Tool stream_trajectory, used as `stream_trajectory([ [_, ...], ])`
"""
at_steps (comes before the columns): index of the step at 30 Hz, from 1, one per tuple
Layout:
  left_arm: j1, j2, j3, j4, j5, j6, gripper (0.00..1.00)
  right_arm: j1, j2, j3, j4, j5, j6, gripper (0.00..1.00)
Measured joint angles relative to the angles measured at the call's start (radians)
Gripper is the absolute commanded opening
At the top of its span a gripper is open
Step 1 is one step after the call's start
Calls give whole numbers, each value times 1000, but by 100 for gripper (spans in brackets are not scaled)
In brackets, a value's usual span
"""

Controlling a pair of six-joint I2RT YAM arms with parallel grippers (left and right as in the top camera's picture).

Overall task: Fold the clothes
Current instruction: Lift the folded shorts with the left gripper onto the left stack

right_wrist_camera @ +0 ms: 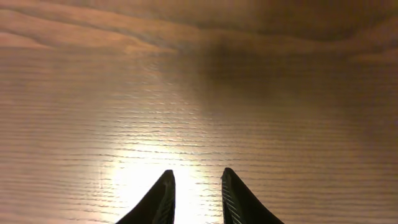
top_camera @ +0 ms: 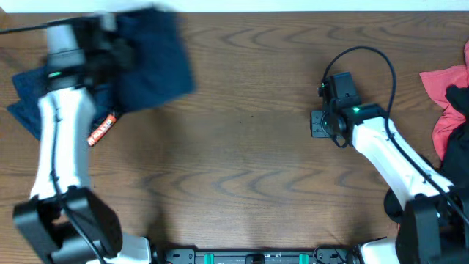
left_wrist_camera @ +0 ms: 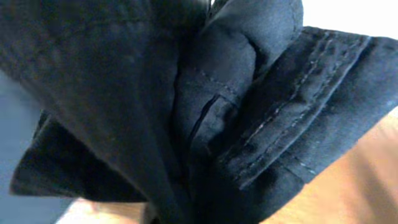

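navy shorts [left_wrist_camera: 124, 93] bunched close-up, pinched in closed left gripper [top_camera: 117, 48], far-left corner of table [top_camera: 242, 147] | right gripper [right_wrist_camera: 196, 193] narrowly parted, empty, over table's right half

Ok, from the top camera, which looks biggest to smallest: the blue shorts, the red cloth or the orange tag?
1. blue shorts, which look partly lifted toward the camera
2. red cloth, cut off by the picture's edge
3. orange tag, clearly smallest
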Motion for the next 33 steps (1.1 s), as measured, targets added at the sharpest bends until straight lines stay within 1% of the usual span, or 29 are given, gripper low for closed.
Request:
stream_trajectory([
  [4,150,14,0,57,-31,-23,6,0,-5,0,-2,0,-4,25],
  [9,267,89,0,126,-57,-55,7,0,-5,0,-5,-1,-7,25],
  [15,365,178,0,132,-57,-68,7,0,-5,0,-17,-2,-8,26],
  [19,403,217,0,132,-57,-75,7,0,-5,0,-20,-4,-10,26],
  [20,412,224,0,132,-56,-75,11,0,-5,0,-21,-4,-10,26],
  [22,428,235,0,133,-57,-76,44,0,-5,0,-23,-4,-10,27],
  [23,435,237,0,134,-62,-74,80,0,-5,0,-23,-4,-10,27],
  [24,444,237,0,134,-69,-76,98,0,-5,0,-23,-3,-11,28],
  [27,459,237,0,133,-121,-90,98,0,-5,0,-23,-4,-10,30],
  [29,466,237,0,121,-178,-125,98,0,-5,0,-25,-4,-10,31],
  [33,473,237,0,118,-240,-166,98,0,-5,0,-40,-4,-11,33],
])
